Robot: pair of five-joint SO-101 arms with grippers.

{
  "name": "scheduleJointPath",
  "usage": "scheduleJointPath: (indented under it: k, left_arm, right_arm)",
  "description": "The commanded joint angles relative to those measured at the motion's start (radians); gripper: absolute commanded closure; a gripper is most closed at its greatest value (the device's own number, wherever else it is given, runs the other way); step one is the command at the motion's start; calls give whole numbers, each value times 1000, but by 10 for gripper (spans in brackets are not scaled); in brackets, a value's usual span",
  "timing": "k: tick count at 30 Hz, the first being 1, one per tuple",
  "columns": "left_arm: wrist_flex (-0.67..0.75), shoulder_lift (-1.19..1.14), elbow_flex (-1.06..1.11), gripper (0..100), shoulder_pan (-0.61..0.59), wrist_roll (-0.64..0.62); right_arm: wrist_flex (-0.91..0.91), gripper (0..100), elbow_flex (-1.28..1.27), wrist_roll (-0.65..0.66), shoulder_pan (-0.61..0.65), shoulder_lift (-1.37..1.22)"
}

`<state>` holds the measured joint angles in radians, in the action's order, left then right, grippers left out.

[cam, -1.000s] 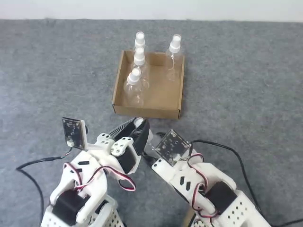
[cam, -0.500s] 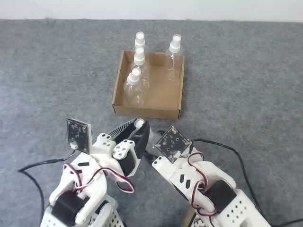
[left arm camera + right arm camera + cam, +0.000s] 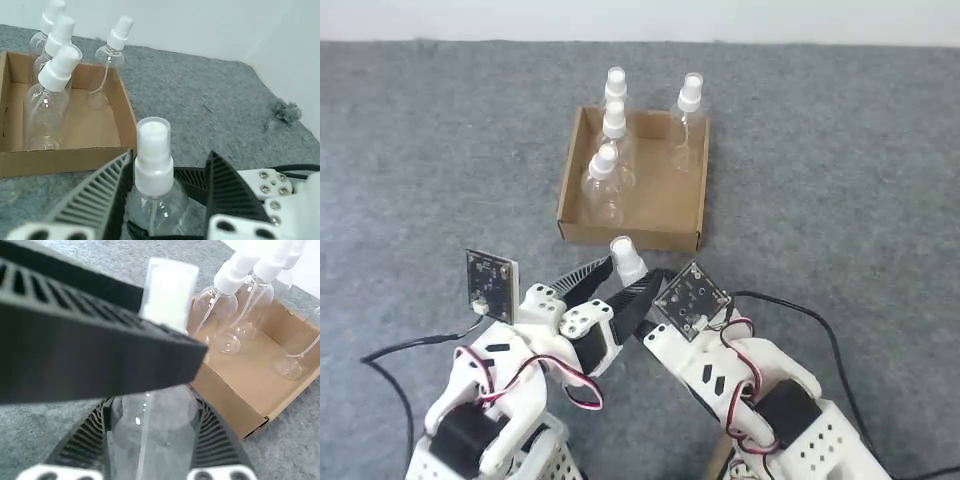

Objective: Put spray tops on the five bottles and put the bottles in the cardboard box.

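The right gripper [image 3: 152, 412] grasps a clear round bottle [image 3: 156, 202] with a white spray top [image 3: 152, 147]; the ribbed black left gripper [image 3: 170, 160] is released around it. The desk [image 3: 840, 180] is fuzzy grey, the wall [image 3: 640, 18] white.

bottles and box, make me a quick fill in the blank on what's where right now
1. The cardboard box holds ____ bottles.
2. The fifth bottle is ____ the box, by the wall nearest the arms.
3. The fifth bottle's spray top is ____ in colour.
4. The table cover is ____ in colour.

Missing words: four; outside; white; grey.
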<state>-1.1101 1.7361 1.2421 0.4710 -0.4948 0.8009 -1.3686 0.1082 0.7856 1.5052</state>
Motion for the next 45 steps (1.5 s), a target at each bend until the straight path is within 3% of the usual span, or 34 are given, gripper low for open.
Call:
scheduleJointPath:
  k: [1, 6, 14, 26, 29, 37, 45]
  left_arm:
    - [-5, 6, -51, 779, -2, 8]
    - [-5, 6, -124, 779, -9, 8]
    - [28, 6, -156, 780, -186, 5]
    - [74, 6, -148, 782, -405, -149]
    - [75, 5, -127, 782, -404, -149]
    - [238, 5, 36, 782, -387, -143]
    - [112, 5, 51, 782, -166, -37]
  right_arm:
    - [-27, 983, 60, -6, -12, -10]
    - [-27, 983, 60, 26, -12, -10]
    - [-51, 984, 55, 41, -12, -8]
    - [-53, 985, 89, 41, -5, -8]
    - [-54, 985, 97, 43, -4, -8]
    - [-48, 986, 123, 98, 79, -7]
    - [-53, 986, 120, 110, 87, -7]
